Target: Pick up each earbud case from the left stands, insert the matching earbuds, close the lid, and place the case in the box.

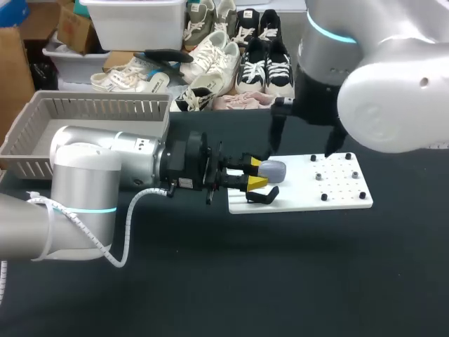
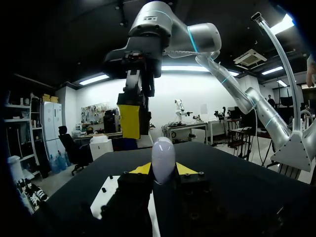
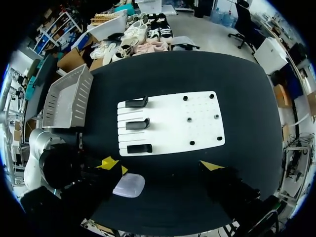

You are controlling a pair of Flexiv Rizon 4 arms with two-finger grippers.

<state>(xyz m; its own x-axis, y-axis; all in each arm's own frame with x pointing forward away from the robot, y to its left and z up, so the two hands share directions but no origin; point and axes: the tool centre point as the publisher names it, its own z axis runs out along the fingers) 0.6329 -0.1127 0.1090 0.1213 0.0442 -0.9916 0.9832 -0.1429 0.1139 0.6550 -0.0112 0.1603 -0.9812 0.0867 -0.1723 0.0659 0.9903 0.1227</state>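
**Head view**
- case: the pale lavender rounded earbud case (image 1: 273,170) was off the black stands (image 1: 263,196) and was held over the stand end of the white flat board (image 1: 337,193).
- left tool: the left tool (image 1: 257,173) came in from the left, with its yellow tips clamped on the case from two sides.
- right tool: the right tool (image 1: 304,144) hung over the board just beyond the case, fingers spread wide with nothing in them.
- axis: the case's long axis ran along the left tool's fingers, with its free end toward the right arm's side.
- box: the grey slatted plastic basket (image 1: 91,105) sat behind the left arm, well apart from the case.

**Left wrist view**
- grip: the case (image 2: 163,155) sat between both yellow tips and stuck out ahead of them, touched on both flanks.
- lid: no raised lid showed, and the seam couldn't be made out.
- right tool: it was above and ahead of the case, not touching it.

**Right wrist view**
- stands: the three black stands (image 3: 137,123) in a row on the board (image 3: 173,123) all looked empty.
- case: the case (image 3: 129,185) showed just off the board's stand end, close to one of the spread fingers. Its height over the dark bench (image 3: 197,74) couldn't be told.
- pegs: small dark pegs (image 3: 188,118) dotted the board's other end, too small to tell apart from earbuds.
- call: the left tool already had the case, and the right tool was the nearer one to the peg end. The next move likely turned on the free end facing the right tool.
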